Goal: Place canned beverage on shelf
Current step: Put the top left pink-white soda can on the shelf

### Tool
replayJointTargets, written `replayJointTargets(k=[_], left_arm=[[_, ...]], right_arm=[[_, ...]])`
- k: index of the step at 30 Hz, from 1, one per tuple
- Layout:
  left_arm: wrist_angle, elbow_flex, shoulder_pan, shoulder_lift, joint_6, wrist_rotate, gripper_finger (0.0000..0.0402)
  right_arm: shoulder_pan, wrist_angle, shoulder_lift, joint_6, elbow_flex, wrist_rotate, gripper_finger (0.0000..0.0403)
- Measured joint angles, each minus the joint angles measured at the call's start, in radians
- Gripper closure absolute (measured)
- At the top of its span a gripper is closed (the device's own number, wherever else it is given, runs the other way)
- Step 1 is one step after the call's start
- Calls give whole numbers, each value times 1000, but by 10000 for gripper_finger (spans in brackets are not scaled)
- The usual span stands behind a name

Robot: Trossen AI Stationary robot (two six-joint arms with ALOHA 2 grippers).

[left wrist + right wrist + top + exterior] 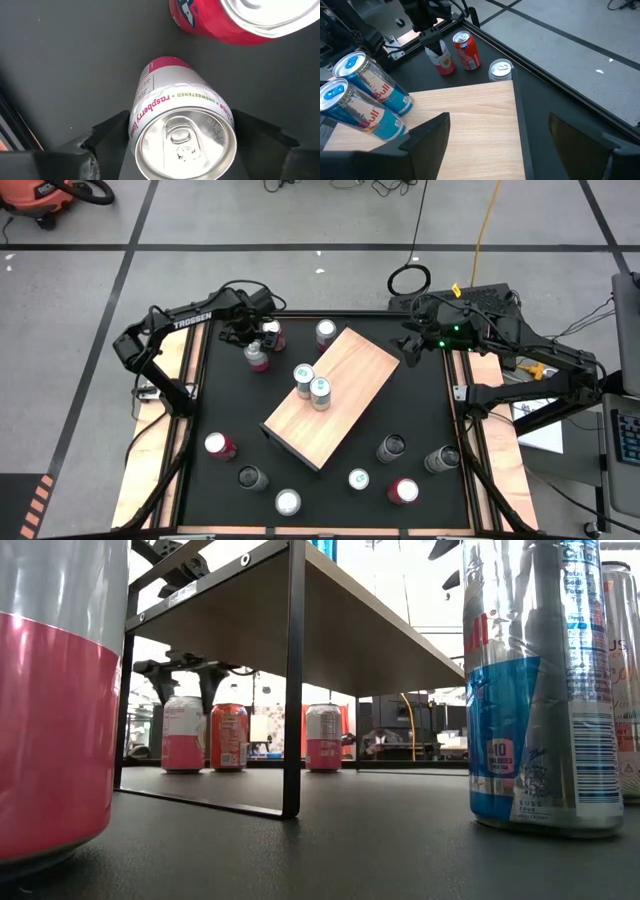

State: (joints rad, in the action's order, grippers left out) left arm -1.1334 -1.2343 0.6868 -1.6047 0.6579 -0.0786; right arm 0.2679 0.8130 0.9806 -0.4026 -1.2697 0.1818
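A pink-and-white can (185, 130) stands upright on the black tabletop at the far left, with my left gripper (181, 132) over it, one finger on each side of its upper wall. The same can (258, 360) shows beside a red can (272, 335). The shelf (335, 400), a tan wooden board on a black frame, stands in the middle and carries two blue-and-silver cans (312, 384). My right gripper (495, 145) hangs open, nothing between its fingers, above the shelf's far right corner. My left gripper comes from above, pointing down, and has the pink-and-white can between its two fingers, which meet the upper side wall (131, 125) on opposite sides with no gap showing. The can stays upright, its base on the tabletop (183, 768).
A pink-and-silver can (500, 70) stands past the shelf's far edge. Several more cans stand on the near half of the table, among them a pink one (218, 445), a red one (403, 491) and dark ones (392, 447). Bare tabletop (225, 400) lies left of the shelf.
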Motion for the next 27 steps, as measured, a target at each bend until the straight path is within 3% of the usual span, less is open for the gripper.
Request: replayJointTargets(k=[10, 18, 27], left_arm=[[1, 0, 0, 6, -23, -9, 106], [-5, -1, -2, 67, -35, -76, 107], [-79, -142, -2, 139, -10, -174, 107]], right_arm=[[0, 0, 0, 8, 0, 0, 91], [0, 0, 0, 27, 0, 0, 91], [0, 0, 0, 30, 0, 0, 91]])
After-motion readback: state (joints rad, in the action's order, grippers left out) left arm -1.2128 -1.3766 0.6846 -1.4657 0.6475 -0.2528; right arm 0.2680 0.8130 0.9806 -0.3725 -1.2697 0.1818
